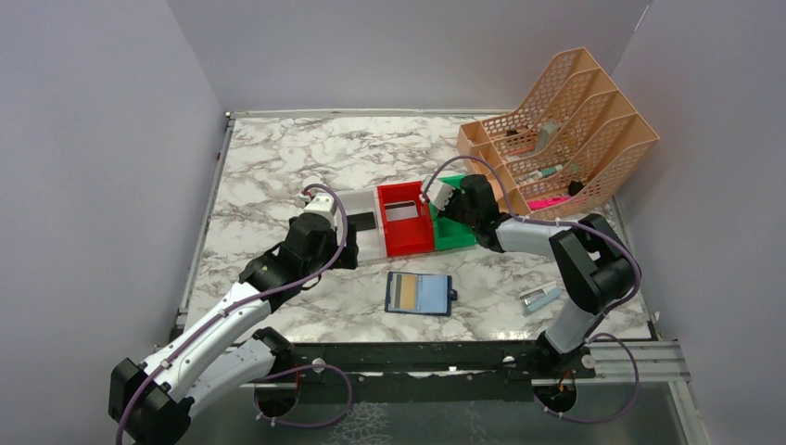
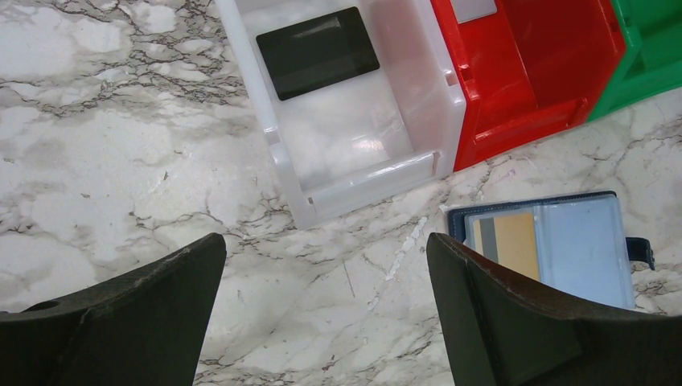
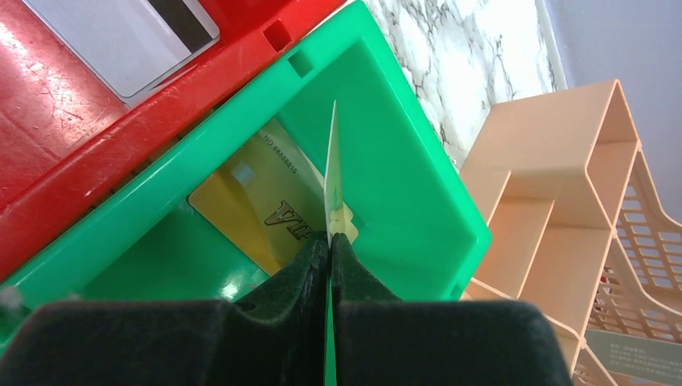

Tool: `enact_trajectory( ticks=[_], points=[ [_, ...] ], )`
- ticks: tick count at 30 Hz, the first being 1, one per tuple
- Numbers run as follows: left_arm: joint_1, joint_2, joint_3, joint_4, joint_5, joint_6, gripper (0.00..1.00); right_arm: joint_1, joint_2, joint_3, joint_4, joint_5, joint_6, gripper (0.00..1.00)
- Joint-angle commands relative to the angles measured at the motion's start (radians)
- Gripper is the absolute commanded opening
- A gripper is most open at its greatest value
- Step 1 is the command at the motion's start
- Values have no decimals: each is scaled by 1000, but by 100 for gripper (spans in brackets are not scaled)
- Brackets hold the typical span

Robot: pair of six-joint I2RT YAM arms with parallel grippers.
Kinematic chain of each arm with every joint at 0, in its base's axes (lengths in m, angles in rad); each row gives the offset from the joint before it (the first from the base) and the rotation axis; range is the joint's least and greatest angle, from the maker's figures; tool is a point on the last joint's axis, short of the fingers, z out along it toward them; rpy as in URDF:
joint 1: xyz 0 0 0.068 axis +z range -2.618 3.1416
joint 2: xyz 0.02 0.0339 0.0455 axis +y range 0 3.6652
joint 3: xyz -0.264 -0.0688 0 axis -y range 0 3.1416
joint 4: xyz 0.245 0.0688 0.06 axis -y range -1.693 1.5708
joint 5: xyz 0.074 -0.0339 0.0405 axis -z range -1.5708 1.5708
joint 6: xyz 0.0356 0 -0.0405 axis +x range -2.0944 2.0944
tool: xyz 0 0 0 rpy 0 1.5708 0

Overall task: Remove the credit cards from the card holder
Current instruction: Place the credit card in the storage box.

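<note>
The navy card holder [image 1: 419, 294] lies open on the marble table, with a gold card [image 1: 402, 293] in its left pocket; both also show in the left wrist view, holder [image 2: 583, 241] and card [image 2: 515, 243]. My left gripper [image 2: 326, 249] is open and empty above bare table between the white bin and the holder. My right gripper [image 3: 330, 237] is shut on a thin card [image 3: 331, 173] seen edge-on, held over the green bin [image 3: 402, 169]. A gold card [image 3: 249, 205] lies in that bin. A black card [image 2: 318, 52] lies in the white bin, a whitish card with a dark stripe [image 3: 121, 40] in the red bin.
White bin [image 1: 366, 243], red bin [image 1: 408, 239] and green bin [image 1: 456, 236] stand side by side mid-table. A peach mesh organiser [image 1: 565, 130] stands at the back right, close to my right gripper [image 1: 443, 199]. A small silver-blue stapler-like object [image 1: 539, 297] lies right of the holder.
</note>
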Motion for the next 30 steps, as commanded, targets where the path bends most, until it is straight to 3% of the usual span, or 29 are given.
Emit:
enact_trajectory(
  ticks=[1,14,17,26,30],
  points=[
    [-3,1,10,8,-9,14,99,-6,3,23,-39,-36,8,10],
    [-3,6,10,8,-8,15,99,-6,-12,18,-63,-47,8,18],
    [-2,7,12,9,-8,15,99,-6,-18,13,-67,-57,8,35],
    [-2,7,11,8,-5,19,99,-6,-21,4,-8,-13,25,37],
    [-2,11,14,9,-3,20,99,-6,-95,14,7,-31,112,37]
  ],
)
